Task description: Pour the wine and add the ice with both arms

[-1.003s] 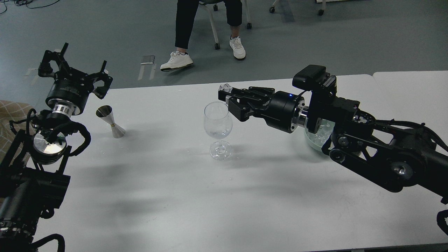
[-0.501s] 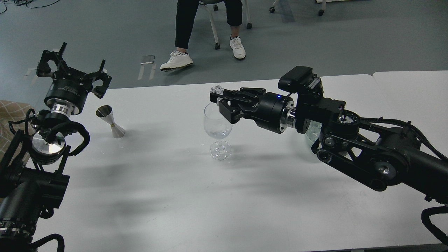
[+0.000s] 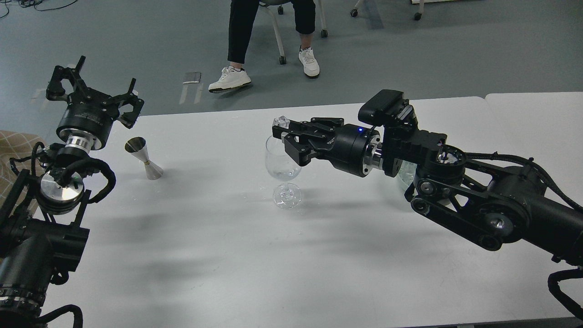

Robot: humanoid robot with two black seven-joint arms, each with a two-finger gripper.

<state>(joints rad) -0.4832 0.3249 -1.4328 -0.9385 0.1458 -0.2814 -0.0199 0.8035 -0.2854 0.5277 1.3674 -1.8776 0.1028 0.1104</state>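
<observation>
A clear stemmed wine glass (image 3: 283, 168) stands upright on the white table (image 3: 218, 237), with a little clear liquid or ice low in its bowl. My right gripper (image 3: 281, 130) is shut on one clear ice cube (image 3: 281, 122) and holds it just above the glass's rim. My left gripper (image 3: 91, 89) is open and empty, raised over the table's far left corner. A silver jigger (image 3: 145, 158) stands below and to the right of it. The pale bowl (image 3: 406, 172) of ice is mostly hidden behind my right arm.
A seated person's legs and white shoes (image 3: 230, 78) are beyond the table's far edge, next to a wheeled chair. A second white table (image 3: 537, 114) adjoins at the right. A patterned cushion (image 3: 9, 150) sits at the left edge.
My right gripper has carried the ice cube slightly leftward and down above the glass's rim, and the arm now covers more of the bowl. My left arm has barely moved.
</observation>
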